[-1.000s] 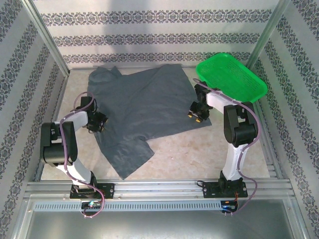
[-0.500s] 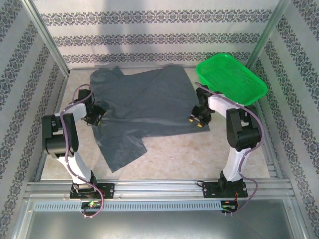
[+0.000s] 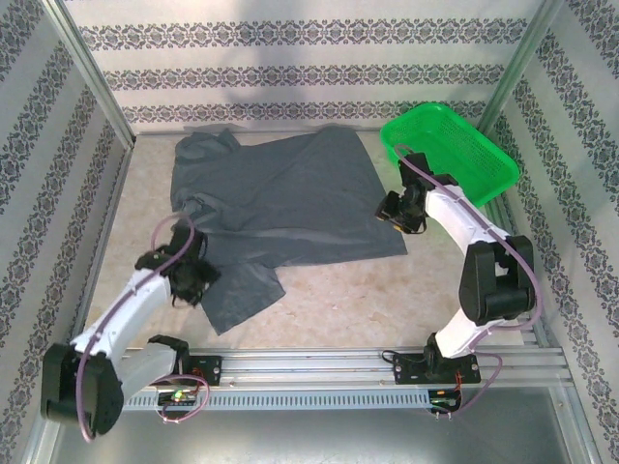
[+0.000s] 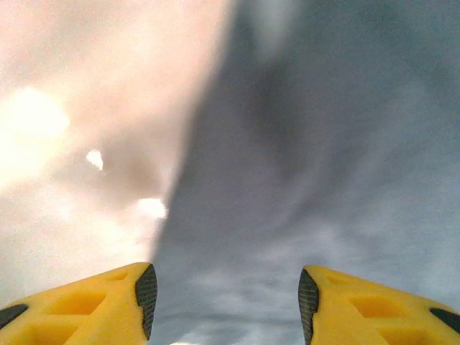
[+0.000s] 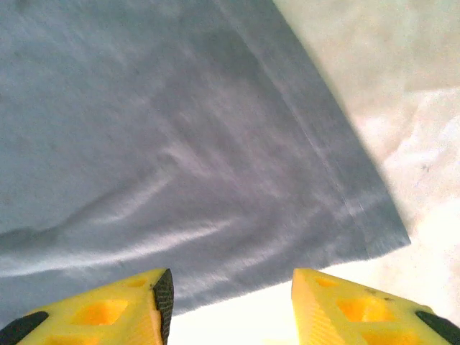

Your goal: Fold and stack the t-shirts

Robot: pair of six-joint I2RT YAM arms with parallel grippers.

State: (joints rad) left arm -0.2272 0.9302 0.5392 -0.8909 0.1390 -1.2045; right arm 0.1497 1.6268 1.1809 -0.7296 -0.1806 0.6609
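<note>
Top external view: the slate-grey soft fabric t-shirt (image 3: 280,198) lies spread at upper centre of the bench (image 3: 358,290). Over its edges the left pincer (image 3: 191,280) and right pincer (image 3: 401,213) gape empty; a shallow pinch could slip off.

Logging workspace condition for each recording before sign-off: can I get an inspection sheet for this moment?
Surface: pale stone-pattern table, largely under fabric.
Job's things: one dark grey t-shirt, spread out, not folded; its near-left part is rumpled.
Clutter: green mesh basket at far right, appears empty.
End effectors: left end effector open over the shirt's near-left part; right end effector open over its near-right corner; neither holds anything.
Cables: left arm's cable and right arm's cable, purple, looped along the arms.
Surroundings: patterned walls; aluminium frame rail at near edge.
</note>
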